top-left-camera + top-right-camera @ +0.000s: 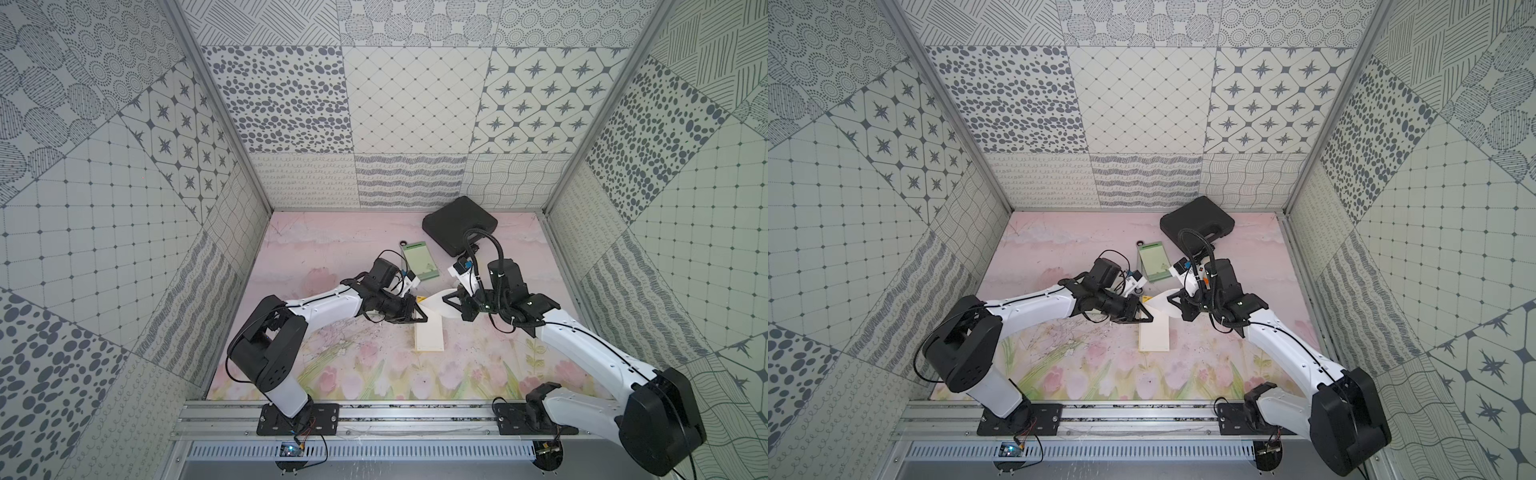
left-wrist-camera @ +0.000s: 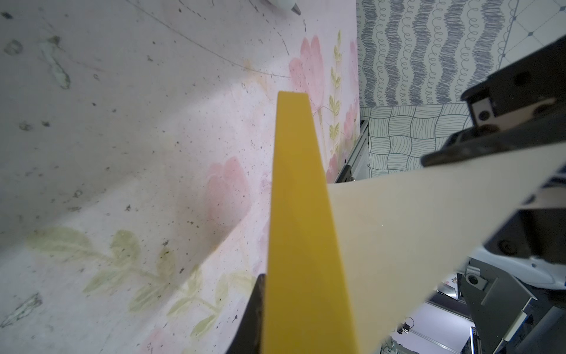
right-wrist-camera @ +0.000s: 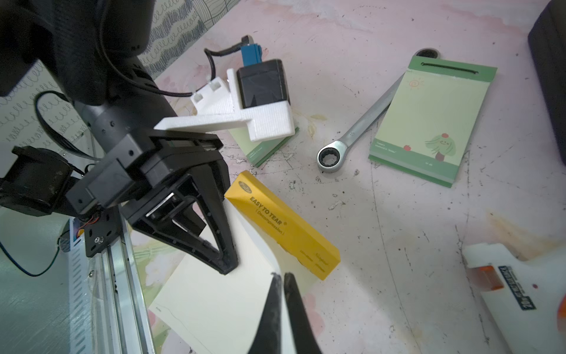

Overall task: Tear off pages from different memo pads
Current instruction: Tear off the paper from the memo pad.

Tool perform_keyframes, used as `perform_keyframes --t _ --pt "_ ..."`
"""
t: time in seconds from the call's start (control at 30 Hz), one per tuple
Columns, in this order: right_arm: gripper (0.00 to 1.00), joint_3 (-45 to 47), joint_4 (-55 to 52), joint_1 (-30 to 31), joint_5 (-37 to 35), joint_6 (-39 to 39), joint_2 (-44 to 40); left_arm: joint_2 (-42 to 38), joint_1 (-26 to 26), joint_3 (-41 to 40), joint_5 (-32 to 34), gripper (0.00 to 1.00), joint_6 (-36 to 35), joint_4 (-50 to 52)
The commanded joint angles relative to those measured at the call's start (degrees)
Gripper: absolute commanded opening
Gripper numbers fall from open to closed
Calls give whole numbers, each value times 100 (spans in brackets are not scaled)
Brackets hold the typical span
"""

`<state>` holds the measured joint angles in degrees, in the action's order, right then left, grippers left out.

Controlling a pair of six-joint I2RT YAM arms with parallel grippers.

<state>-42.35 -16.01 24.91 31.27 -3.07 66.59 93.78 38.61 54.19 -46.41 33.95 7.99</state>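
Black case: the only container here, hard matte plastic with rounded corners. It lies lid down at the far edge of the worktop, toward the far right corner. Its contents cannot be seen.
Cream memo pad: a flat rectangular block of cream paper near the middle of the worktop. Its far end is capped by a glossy yellow band printed "EASY TO TEAR".
Left gripper: black triangular fingers nearly closed, clamped on the cream memo pad at the band end (in the left wrist view one finger sits hard against the yellow).
Top page: a thin, smooth cream sheet raised off the pad in a curl, running from the yellow band up to the right gripper.
Right gripper: fingers pinched tight on the free edge of the top page.
Green memo pad: pale green with darker green end bands and a small tree drawing. It lies flat between the cream memo pad and the black case.
Second green memo pad: only a layered corner shows under the left arm's white ribbed bracket.
Wrench: shiny steel, with the ring end free and the shaft slipping under the green memo pad's long side.
Glue gun: white plastic body with an orange part, lying on the worktop.
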Motion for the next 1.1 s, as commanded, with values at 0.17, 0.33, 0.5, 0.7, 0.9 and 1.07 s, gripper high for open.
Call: perform_keyframes --t 0.17,0.33,0.5,0.7,0.9,1.07 --pt "0 233 570 -415 63 416 -277 -26 -19 -147 -181 0 154 -428" --pt "0 278 711 -491 92 518 -258 44 -79 -212 -174 0 221 -569" --pt "0 318 757 -581 95 585 -282 -28 -128 -282 -112 0 291 -644" --pt "0 352 783 -686 104 653 -348 -4 -136 -338 -135 0 371 -768" --pt "0 373 858 -742 127 694 -375 -17 -135 -354 -224 0 374 -799" --pt "0 403 955 -893 40 768 -381 -47 -135 -356 -211 0 292 -659"
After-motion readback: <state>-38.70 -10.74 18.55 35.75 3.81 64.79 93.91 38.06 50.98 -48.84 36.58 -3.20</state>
